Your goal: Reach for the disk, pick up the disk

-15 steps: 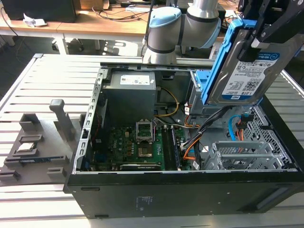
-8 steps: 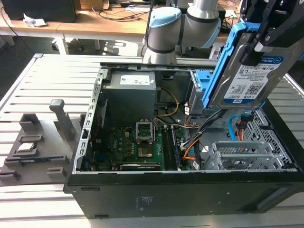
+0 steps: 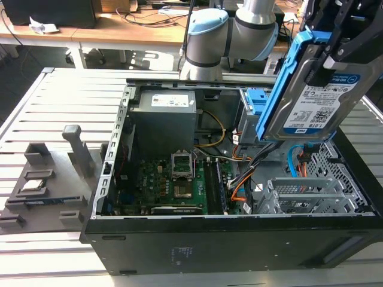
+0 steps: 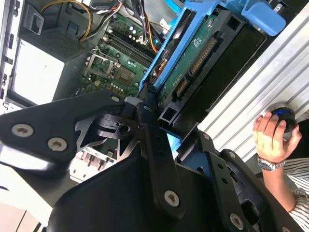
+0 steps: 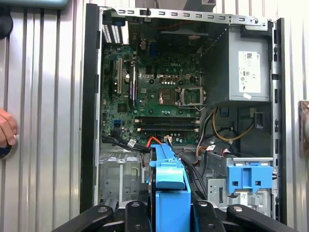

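Above the open computer case [image 3: 227,239], toward the exterior view's right, you have the disk [image 3: 320,95] already lifted clear: it hangs in the air over the drive bay region, tilted, its white label with the blue band facing the camera and its blue bracket [image 3: 281,84] framing the edge. The gripper [image 3: 335,42] pinches it from above, black fingers [image 3: 344,24] clamped on the upper part of the bracket. In the second wrist view the gripper [image 4: 159,128] closes on the bracket's end, with the disk's green circuit-board side [image 4: 193,63] stretching away from it. In the first wrist view the bracket [image 5: 169,183] sits edge-on between the black linkages. By my reading, both the reach and the pickup are done; nothing of the disk touches the case.

Farther in, the motherboard [image 3: 173,185] lies at the case floor, the grey power supply [image 3: 164,119] behind it, and a second blue bracket [image 3: 257,101] stays mounted in the bay. Beyond the case stands the robot arm [image 3: 233,30].

Hidden from you: the far fingertip's exact contact point, behind the disk in the exterior view and covered by the gripper body in both wrist views. A person's hand [image 4: 270,137] rests on a small round object beside the table, and what that object is you cannot tell.
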You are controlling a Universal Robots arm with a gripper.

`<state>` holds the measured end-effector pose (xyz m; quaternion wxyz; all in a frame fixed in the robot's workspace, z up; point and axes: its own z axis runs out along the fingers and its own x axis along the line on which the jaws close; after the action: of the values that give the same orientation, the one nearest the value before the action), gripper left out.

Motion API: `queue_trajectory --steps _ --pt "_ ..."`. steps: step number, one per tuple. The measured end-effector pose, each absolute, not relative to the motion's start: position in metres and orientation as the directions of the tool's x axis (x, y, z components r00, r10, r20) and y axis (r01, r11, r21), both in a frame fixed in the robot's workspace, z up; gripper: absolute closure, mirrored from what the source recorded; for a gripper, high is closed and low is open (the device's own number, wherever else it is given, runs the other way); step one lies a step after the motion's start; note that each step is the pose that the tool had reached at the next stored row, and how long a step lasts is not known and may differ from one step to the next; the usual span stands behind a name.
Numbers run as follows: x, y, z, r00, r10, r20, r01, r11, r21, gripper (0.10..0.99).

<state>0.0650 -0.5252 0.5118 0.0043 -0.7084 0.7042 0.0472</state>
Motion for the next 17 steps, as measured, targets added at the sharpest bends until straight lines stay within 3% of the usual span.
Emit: queue_trajectory --steps 17 --pt "0.065 -0.542 0.512 0.004 -0.997 -0.073 -0.998 -0.008 0.060 0.718"
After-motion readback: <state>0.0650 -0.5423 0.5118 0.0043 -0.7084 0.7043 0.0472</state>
